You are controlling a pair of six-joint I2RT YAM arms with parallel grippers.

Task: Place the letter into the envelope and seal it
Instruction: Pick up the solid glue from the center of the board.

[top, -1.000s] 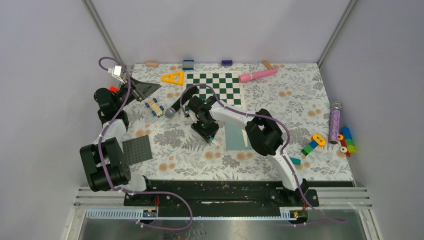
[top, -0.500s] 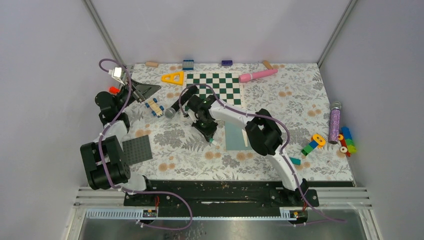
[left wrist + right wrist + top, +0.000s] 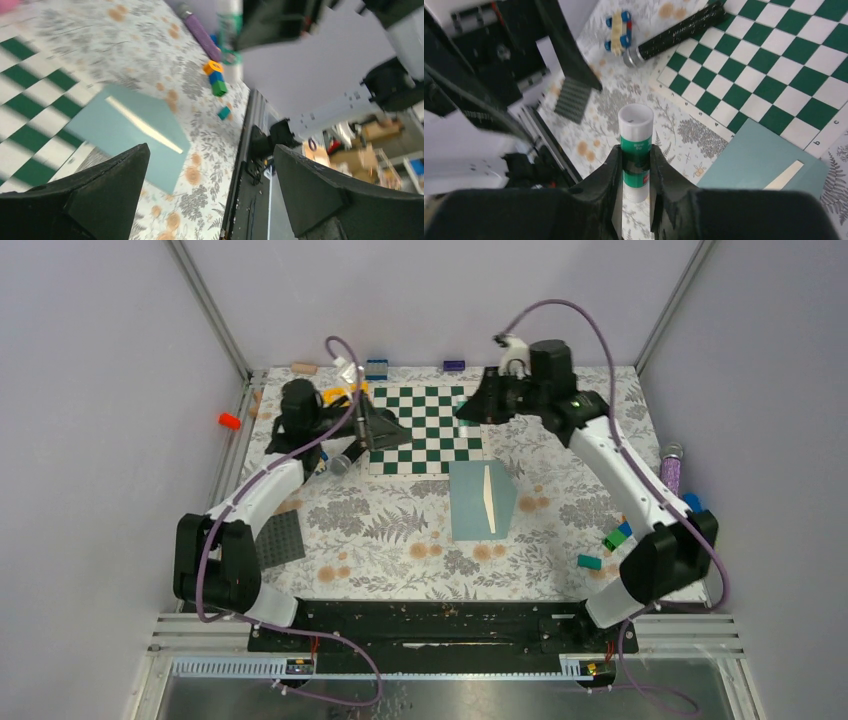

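Note:
The teal envelope (image 3: 472, 502) lies flat in the middle of the table, its flap (image 3: 505, 498) spread to the right. A thin cream strip (image 3: 489, 498) runs along its mouth; the letter is otherwise hidden. My right gripper (image 3: 636, 160) is shut on an upright green and white glue stick (image 3: 636, 145). It hangs high over the chessboard's far right corner (image 3: 478, 405), well away from the envelope (image 3: 764, 160). My left gripper (image 3: 210, 165) is wide open and holds nothing. It hovers over the board's left edge (image 3: 385, 428), with the envelope (image 3: 135, 132) below and ahead of it.
The green-white chessboard (image 3: 430, 430) lies just beyond the envelope. A black glitter tube (image 3: 679, 32) and a toy car (image 3: 619, 27) sit at its left. A grey studded baseplate (image 3: 280, 538) lies near left. A purple tube (image 3: 670, 475) and coloured blocks (image 3: 620, 535) are at the right.
The right arm has swung from the table's middle up to the far right, now gripping the glue stick. The left arm has reached to the chessboard's left edge and opened wider. The envelope is now uncovered.

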